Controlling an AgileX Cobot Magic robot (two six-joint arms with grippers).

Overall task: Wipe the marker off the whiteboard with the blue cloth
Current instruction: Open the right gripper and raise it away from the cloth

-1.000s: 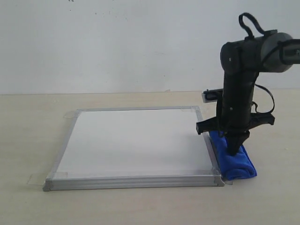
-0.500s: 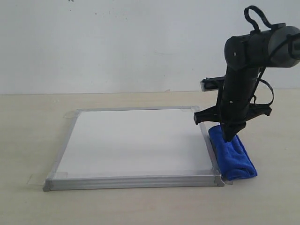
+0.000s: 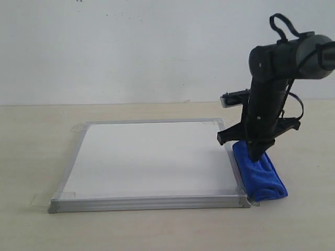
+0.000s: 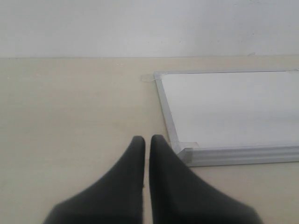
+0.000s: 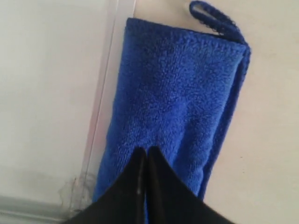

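The whiteboard (image 3: 149, 157) lies flat on the table and its surface looks plain white; no marker lines show on it. Only a faint reddish smear (image 5: 70, 184) shows by a taped corner in the right wrist view. The blue cloth (image 3: 266, 180) lies folded on the table against the board's right frame. My right gripper (image 3: 256, 157) points down over the cloth's far half, shut with nothing between its fingers; its wrist view shows the cloth (image 5: 177, 93) beneath the tips (image 5: 145, 150). My left gripper (image 4: 147, 138) is shut and empty over bare table beside a board corner (image 4: 187, 151).
The board's silver frame (image 3: 149, 202) has clear tape tabs at its corners. A pale wall stands behind the table. The cloth's hanging loop (image 5: 217, 16) lies on the table beyond its end. The left arm is out of the exterior view.
My right gripper has lifted off the cloth, rising and shifting slightly toward the back. The cloth stays beside the board.
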